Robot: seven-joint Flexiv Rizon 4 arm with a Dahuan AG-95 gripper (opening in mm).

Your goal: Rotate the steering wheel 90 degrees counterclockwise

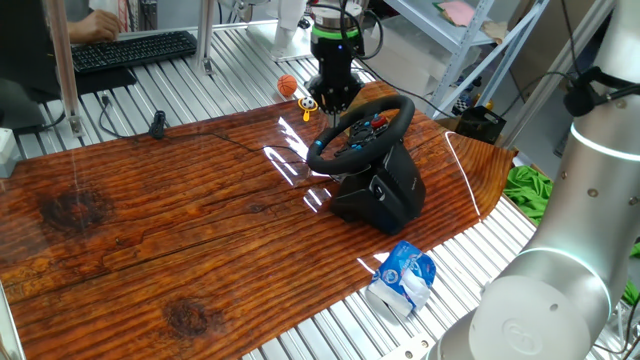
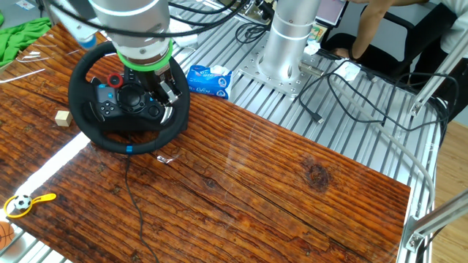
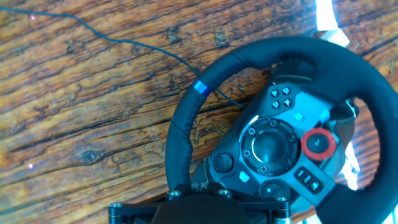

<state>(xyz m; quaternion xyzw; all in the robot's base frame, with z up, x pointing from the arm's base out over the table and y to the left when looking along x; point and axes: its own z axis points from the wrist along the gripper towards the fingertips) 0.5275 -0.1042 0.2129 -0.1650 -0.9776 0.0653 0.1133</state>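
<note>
The steering wheel (image 1: 402, 108) is a black round wheel with a thick rim on a bulky black base (image 1: 385, 195), at the far right of the wooden table. Its hub shows a red ring button (image 3: 317, 144) and small lit buttons. A blue mark on the rim (image 3: 200, 87) points towards the table's middle, also in the other fixed view (image 2: 129, 150). My gripper (image 1: 332, 103) comes down on the wheel's rim at its far side. In the hand view the rim (image 3: 180, 130) runs straight into my gripper (image 3: 186, 190) at the bottom edge. The fingers are mostly hidden.
A white and blue packet (image 1: 403, 278) lies off the wood, next to the wheel base. A small wooden block (image 2: 63, 117), a yellow toy with a football (image 2: 25, 203) and an orange ball (image 1: 287, 86) lie near the wheel. A thin black cable (image 3: 124, 40) crosses the table.
</note>
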